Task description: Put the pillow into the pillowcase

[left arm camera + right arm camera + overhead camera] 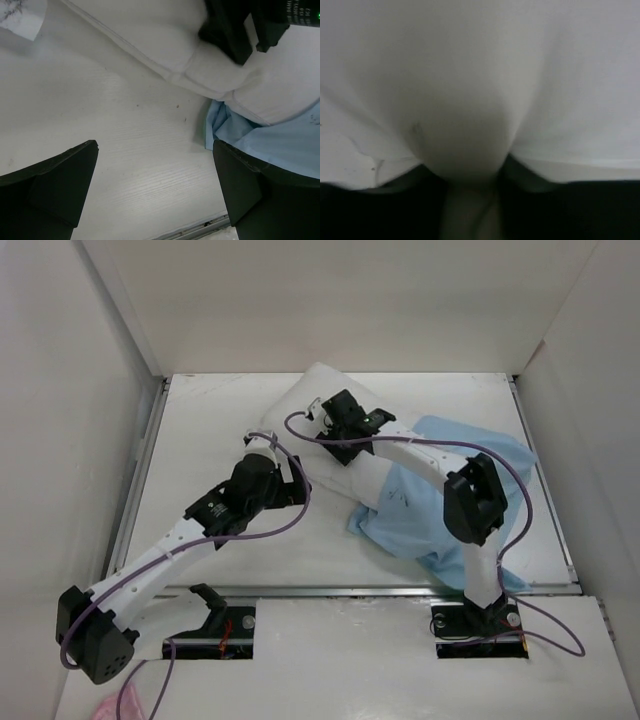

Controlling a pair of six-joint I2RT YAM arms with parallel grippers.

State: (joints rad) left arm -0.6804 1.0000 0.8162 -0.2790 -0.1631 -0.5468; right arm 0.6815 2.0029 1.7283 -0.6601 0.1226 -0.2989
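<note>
The white pillow lies slanted at the back middle of the table, its lower end running into the light blue pillowcase, which is spread flat at the right. My right gripper is shut on a bunched fold of the pillow, which fills the right wrist view and is pinched between the fingers there. My left gripper is open and empty just left of the pillow. In the left wrist view its gripper hangs over bare table, with the pillow and the pillowcase edge beyond.
White enclosure walls stand on the left, back and right. A metal rail runs along the table's front edge. Purple cables loop off both arms. A printed white tag lies at the left wrist view's top left.
</note>
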